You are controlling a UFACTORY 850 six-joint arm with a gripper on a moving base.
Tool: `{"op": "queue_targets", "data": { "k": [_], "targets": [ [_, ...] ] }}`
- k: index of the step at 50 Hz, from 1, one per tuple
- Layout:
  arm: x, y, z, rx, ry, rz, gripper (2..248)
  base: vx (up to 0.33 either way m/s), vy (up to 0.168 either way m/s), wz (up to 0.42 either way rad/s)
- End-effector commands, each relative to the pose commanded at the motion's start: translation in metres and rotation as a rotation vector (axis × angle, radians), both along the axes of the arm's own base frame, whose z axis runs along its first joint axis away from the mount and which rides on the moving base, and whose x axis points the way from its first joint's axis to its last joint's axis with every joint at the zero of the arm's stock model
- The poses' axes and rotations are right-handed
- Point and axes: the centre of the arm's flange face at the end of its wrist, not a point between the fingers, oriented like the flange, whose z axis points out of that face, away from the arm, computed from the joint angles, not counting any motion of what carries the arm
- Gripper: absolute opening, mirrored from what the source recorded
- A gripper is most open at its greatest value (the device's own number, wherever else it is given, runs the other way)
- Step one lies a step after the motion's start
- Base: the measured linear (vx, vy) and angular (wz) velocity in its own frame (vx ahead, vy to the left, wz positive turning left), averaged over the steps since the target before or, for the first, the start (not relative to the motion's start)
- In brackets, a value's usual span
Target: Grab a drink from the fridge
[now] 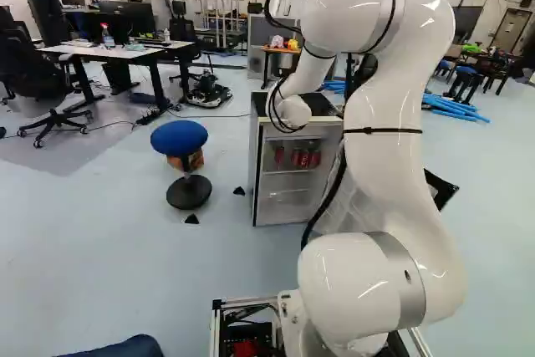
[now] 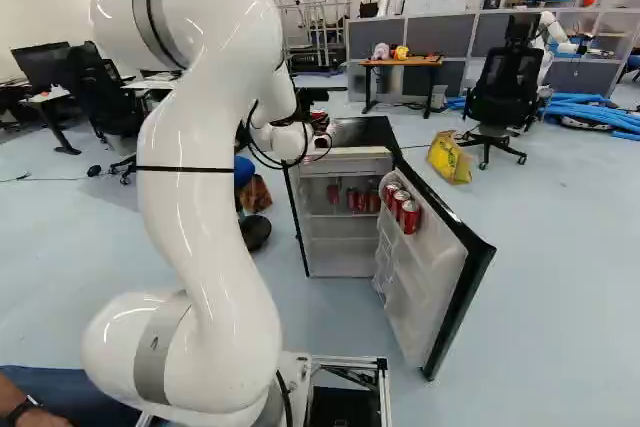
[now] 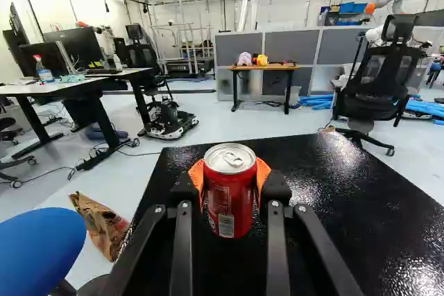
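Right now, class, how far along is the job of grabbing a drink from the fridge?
Looks done: the fridge door stands open and a red can is outside, at the fridge's black top. In hand: the gripper is shut on that can, pads at both sides. Left, probably: delivering the can and closing the door.

The soda can (image 3: 220,202) shows a smooth metal lid (image 3: 229,158) and glossy red wall, the fridge top (image 3: 326,171) a shiny, finely pebbled black surface, the robot arm (image 1: 386,152) smooth white gloss, the stool seat (image 3: 41,247) matt blue, the paper bag (image 3: 103,225) dull creases.
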Motion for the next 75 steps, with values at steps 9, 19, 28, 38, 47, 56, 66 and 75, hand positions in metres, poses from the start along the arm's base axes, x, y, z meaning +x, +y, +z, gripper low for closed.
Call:
{"op": "queue_targets", "data": {
  "k": [9,19,28,38,47,56,66,75],
  "targets": [
    [0.0013,0.0007,-0.0013,0.001,0.011,0.001,94,0.0,0.0,0.0],
    [0.0013,0.0007,-0.0013,0.001,0.011,0.001,94,0.0,0.0,0.0],
    [0.0014,0.0007,-0.0033,0.001,0.014,0.001,94,0.0,0.0,0.0],
    [0.0014,0.0007,-0.004,0.001,0.015,0.001,94,0.0,0.0,0.0],
    [0.0014,0.0007,-0.004,0.001,0.015,0.001,94,0.0,0.0,0.0],
    [0.0014,0.0007,-0.004,0.001,0.015,0.001,94,0.0,0.0,0.0],
    [0.0014,0.0007,-0.004,0.001,0.015,0.001,94,0.0,0.0,0.0],
    [0.0014,0.0007,-0.004,0.001,0.015,0.001,94,0.0,0.0,0.0]
  ]
}}
